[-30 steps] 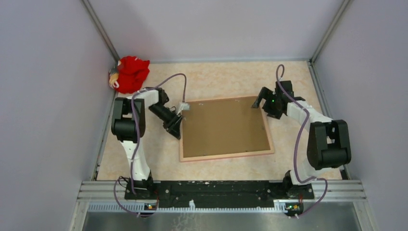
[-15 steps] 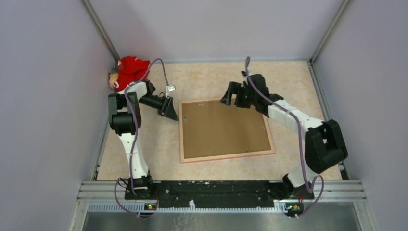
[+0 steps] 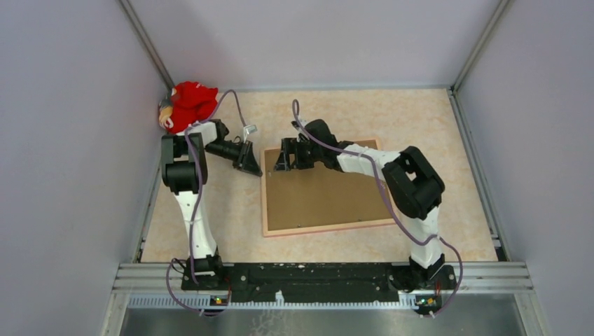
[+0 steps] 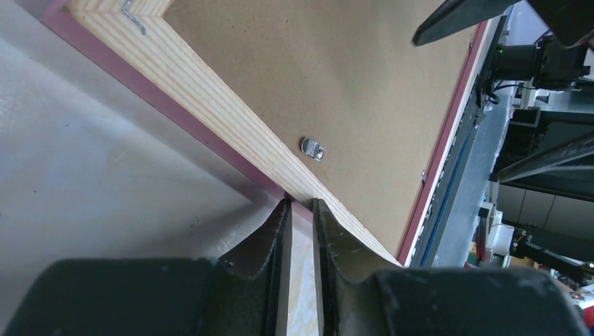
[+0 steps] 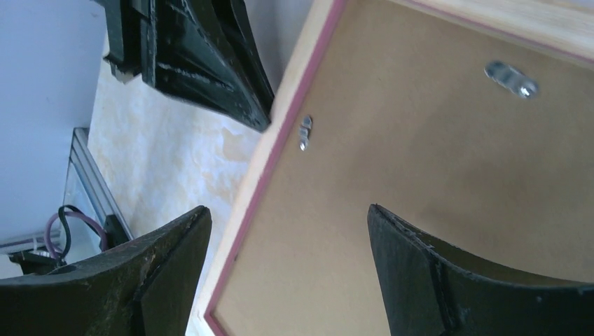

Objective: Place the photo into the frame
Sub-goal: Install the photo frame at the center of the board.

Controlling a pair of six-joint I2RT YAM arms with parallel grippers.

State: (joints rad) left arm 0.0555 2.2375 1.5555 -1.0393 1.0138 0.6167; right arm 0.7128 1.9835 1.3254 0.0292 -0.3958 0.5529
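The frame lies face down on the table, peach-wood back up, with the brown backing board set in it. The photo is hidden. My left gripper is low beside the frame's far-left corner. In the left wrist view its tips are shut to a thin slit, empty, touching the wooden rim. My right gripper hovers open over the board's far-left part. In the right wrist view it spans the board and left rim, holding nothing.
Small metal tabs sit along the board's edges. A red stuffed toy lies in the far-left corner. Grey walls enclose three sides, and a metal rail runs along the near edge.
My right arm swung left along the frame's far edge, from its far-right corner to its far-left part. My left gripper shifted from the left rim toward the far-left corner, then stayed.
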